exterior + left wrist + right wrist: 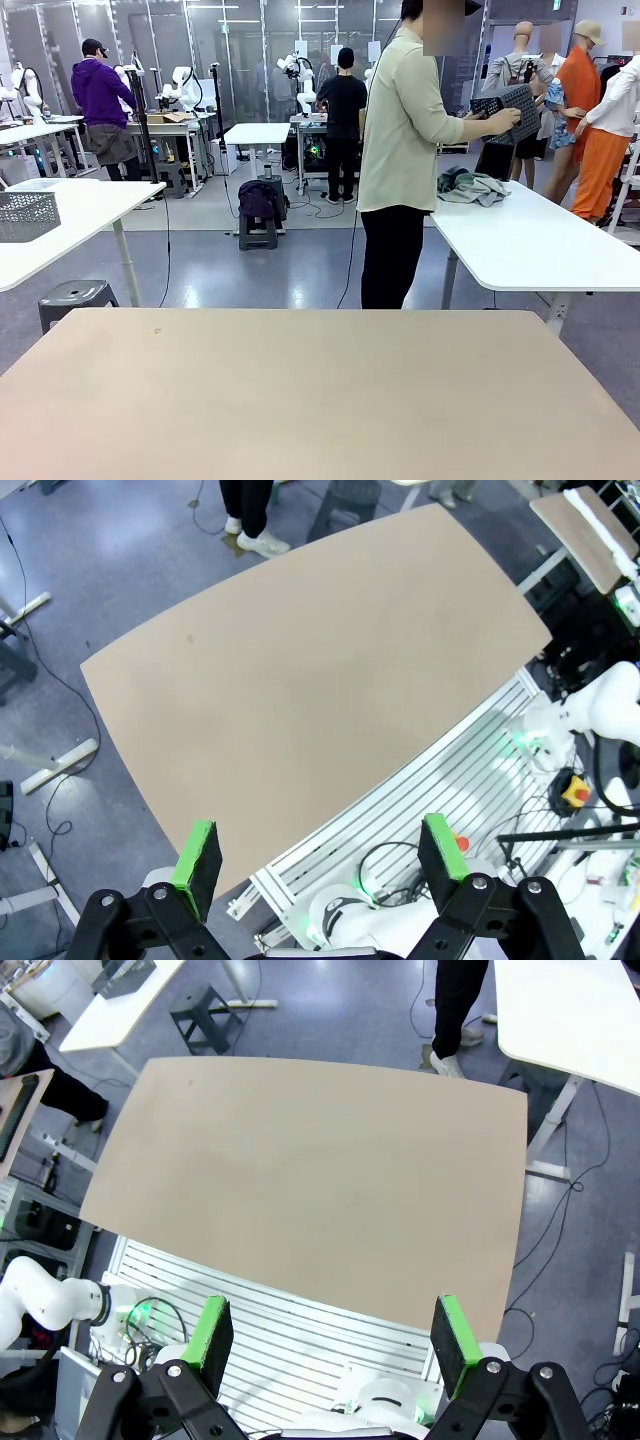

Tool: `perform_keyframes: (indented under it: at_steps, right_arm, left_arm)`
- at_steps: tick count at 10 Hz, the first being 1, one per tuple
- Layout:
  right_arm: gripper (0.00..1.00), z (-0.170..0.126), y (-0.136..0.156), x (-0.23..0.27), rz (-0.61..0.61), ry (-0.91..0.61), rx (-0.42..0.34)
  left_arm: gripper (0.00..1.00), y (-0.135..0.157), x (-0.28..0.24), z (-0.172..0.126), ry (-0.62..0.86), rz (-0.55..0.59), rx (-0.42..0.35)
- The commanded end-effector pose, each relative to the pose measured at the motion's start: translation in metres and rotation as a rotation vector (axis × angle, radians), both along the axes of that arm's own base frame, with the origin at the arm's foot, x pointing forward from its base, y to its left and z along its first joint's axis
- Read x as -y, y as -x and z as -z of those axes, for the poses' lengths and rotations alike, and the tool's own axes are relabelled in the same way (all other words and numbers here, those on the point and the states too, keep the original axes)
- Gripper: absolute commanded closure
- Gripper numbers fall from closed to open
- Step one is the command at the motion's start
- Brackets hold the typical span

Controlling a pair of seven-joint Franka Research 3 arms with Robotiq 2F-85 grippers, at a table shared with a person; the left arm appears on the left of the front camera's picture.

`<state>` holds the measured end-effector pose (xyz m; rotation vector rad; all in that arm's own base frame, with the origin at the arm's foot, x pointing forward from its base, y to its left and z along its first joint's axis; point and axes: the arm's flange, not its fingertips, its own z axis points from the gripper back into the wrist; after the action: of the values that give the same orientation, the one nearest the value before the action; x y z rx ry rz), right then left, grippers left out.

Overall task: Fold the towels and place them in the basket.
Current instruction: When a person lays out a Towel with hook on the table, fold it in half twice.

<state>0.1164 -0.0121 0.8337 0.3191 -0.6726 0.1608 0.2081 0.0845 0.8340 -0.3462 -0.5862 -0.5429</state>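
The left end effector [318, 827] and right end effector [330, 1307] are seen wide open, empty; towels [472, 186] at two o'clock should be waited for.

Counts: 1 tan table [300, 390] across the bottom. 2 baskets: one basket [507, 108] upper right, another basket [25, 214] at the left edge. 1 towel heap [472, 187] right of centre, pieces not countable. 3 people [400, 130] [103, 100] [342, 110] in the upper half. 2 grippers, left gripper [318, 852] and right gripper [330, 1338], 2 green pads [198, 855] each.
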Motion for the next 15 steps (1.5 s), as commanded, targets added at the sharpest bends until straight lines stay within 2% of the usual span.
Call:
perform_keyframes:
  at_steps: [1,15]
  right_arm:
    - [0.0,-0.0024,0.0075,0.0,-0.008,-0.005,0.017]
    - [0.0,-0.0024,0.0075,0.0,-0.008,-0.005,0.017]
  left_arm:
    - [0.0,0.0017,0.0015,-0.002,0.001,0.008,0.012]
    - [0.0,0.0017,0.0015,-0.002,0.001,0.008,0.012]
